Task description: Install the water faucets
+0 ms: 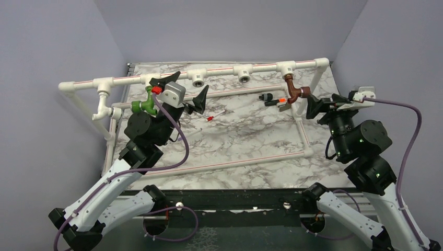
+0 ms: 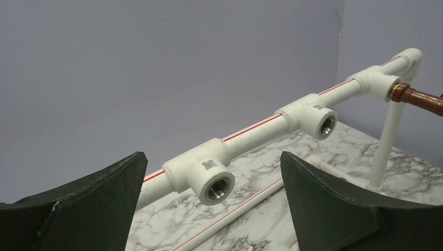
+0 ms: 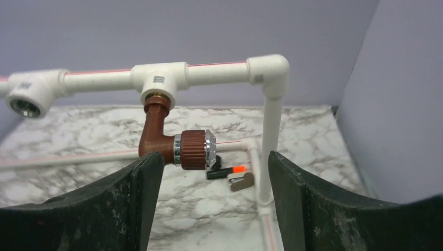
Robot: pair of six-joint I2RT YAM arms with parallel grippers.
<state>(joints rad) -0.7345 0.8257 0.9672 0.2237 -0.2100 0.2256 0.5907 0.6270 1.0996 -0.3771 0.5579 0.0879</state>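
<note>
Faucets sit on the white pipe frame [image 1: 224, 69]. The copper-coloured faucet [image 3: 156, 136], with ribbed knob and chrome ring, hangs from the right T-fitting [image 3: 159, 78]. The green faucet [image 1: 143, 106] is on the second T-fitting from the left. The left gripper [image 2: 211, 157] and right gripper [image 3: 214, 157] gape empty.

The marbled table [image 1: 245, 136] carries the white pipe frame [image 1: 224, 164]. A black orange-tipped piece [image 1: 270, 99] lies just left of my right pincer [image 1: 315, 108].

Copper faucet [image 1: 294, 91] hangs from right tee [image 1: 286, 67]; green faucet [image 1: 143, 106] at second fitting [image 1: 115, 112] from left.
</note>
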